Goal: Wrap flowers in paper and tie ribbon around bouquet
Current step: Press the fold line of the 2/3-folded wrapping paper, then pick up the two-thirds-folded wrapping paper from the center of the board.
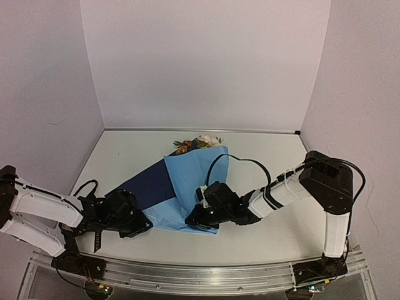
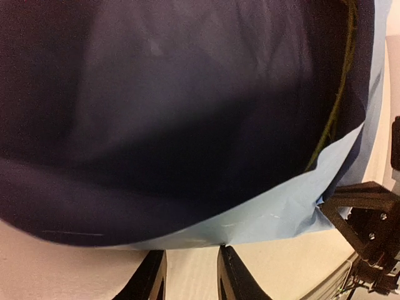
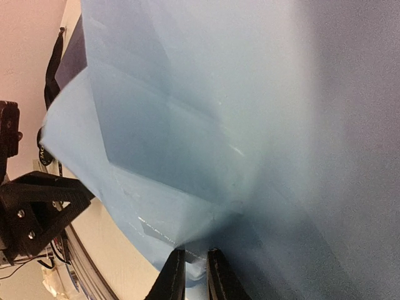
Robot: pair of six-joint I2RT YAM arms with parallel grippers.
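Top external: I see the paper (image 1: 187,181) folded over the flowers (image 1: 199,144), blooms at 12 o'clock, mid-table (image 1: 275,156). Left wrist: left gripper (image 2: 192,255) fingers spread, nothing between them, navy paper just beyond at 12 o'clock. Right wrist: right gripper (image 3: 195,257) pinching the paper's light-blue edge at 6 o'clock.

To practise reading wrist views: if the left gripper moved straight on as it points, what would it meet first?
Probably the paper: its navy face rises just beyond the left gripper, though depth is unclear.
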